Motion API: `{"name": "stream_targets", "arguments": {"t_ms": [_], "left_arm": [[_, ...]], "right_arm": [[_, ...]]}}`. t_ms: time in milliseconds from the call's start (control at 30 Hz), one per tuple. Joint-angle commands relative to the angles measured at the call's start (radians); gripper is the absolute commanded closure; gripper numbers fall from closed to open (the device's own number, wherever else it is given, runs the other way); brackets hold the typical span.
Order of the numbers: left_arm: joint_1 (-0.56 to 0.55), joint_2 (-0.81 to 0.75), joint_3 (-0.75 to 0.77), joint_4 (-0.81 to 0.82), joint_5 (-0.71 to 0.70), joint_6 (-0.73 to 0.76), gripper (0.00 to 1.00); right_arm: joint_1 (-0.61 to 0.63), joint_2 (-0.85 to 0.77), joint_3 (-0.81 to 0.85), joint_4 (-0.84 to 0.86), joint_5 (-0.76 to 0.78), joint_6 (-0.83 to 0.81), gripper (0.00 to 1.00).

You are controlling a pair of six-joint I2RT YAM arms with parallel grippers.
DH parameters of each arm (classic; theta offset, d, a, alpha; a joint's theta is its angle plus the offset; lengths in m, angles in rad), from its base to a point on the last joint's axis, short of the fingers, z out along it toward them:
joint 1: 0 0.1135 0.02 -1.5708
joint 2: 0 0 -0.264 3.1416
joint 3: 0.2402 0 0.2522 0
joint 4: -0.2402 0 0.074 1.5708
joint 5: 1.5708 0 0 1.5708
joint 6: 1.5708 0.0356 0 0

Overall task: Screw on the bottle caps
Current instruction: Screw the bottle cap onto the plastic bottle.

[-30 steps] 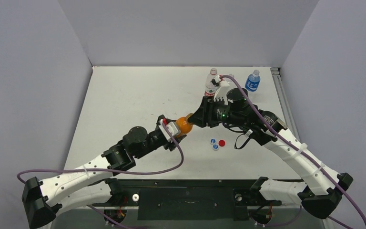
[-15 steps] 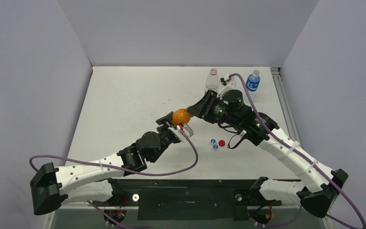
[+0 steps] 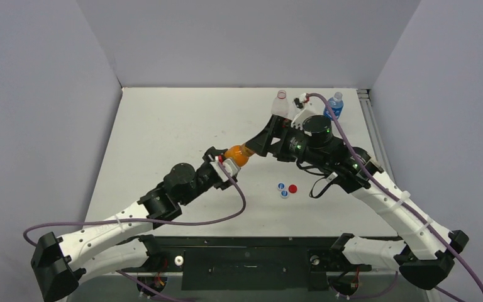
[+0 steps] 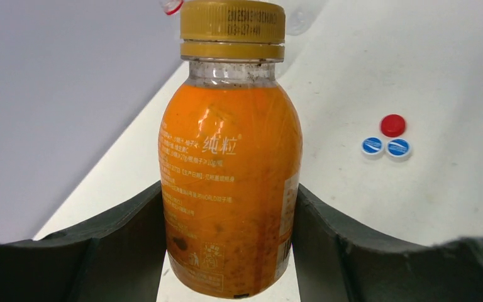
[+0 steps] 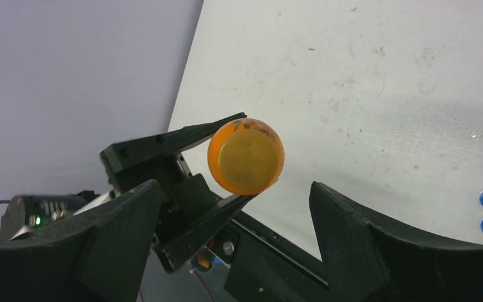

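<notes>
My left gripper [image 4: 228,192] is shut on the body of an orange juice bottle [image 4: 229,189], held above the table. An orange-gold cap [image 4: 233,28] sits on its neck. In the right wrist view that cap [image 5: 246,157] faces me end-on, and my right gripper [image 5: 231,189] stands open just short of it, fingers apart on either side without touching. From above, the bottle [image 3: 236,155] lies between the left gripper [image 3: 226,165] and the right gripper [image 3: 253,143]. A red cap [image 3: 293,188] and two blue-and-white caps [image 3: 281,186] [image 3: 285,194] lie loose on the table.
A clear bottle [image 3: 280,104] and a blue-labelled bottle [image 3: 333,106] stand at the back right of the white table [image 3: 163,138]. The right arm's purple cable [image 3: 352,163] loops over its forearm. Grey walls close in the left, back and right sides.
The right gripper has opened and let go of the orange-gold cap, which stays on the bottle. The left gripper has carried the bottle a little toward the back, still shut on it.
</notes>
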Motion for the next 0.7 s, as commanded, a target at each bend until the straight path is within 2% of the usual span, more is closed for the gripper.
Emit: {"name": "stream_targets", "arguments": {"t_ms": [0,200,333,533,667], "left_arm": [[0.111,-0.036,0.066,-0.12,0.367,-0.157,1.0],[0.172,-0.051,0.091,-0.196,0.626,-0.25,1.0],[0.195,-0.052,0.097,-0.217,0.779,-0.322,1.0],[0.233,-0.047,0.075,-0.165,0.958,-0.459,1.0],[0.247,-0.038,0.069,-0.143,1.001,-0.498,1.0]], "right_arm": [[-0.025,-0.084,0.058,-0.029,-0.026,-0.245,0.16],[-0.042,-0.091,0.055,-0.099,-0.259,-0.5,0.18],[-0.042,-0.103,0.046,-0.137,-0.318,-0.607,0.21],[-0.037,-0.099,0.038,-0.16,-0.432,-0.68,0.3],[-0.005,-0.081,0.042,-0.178,-0.477,-0.708,0.33]]}}
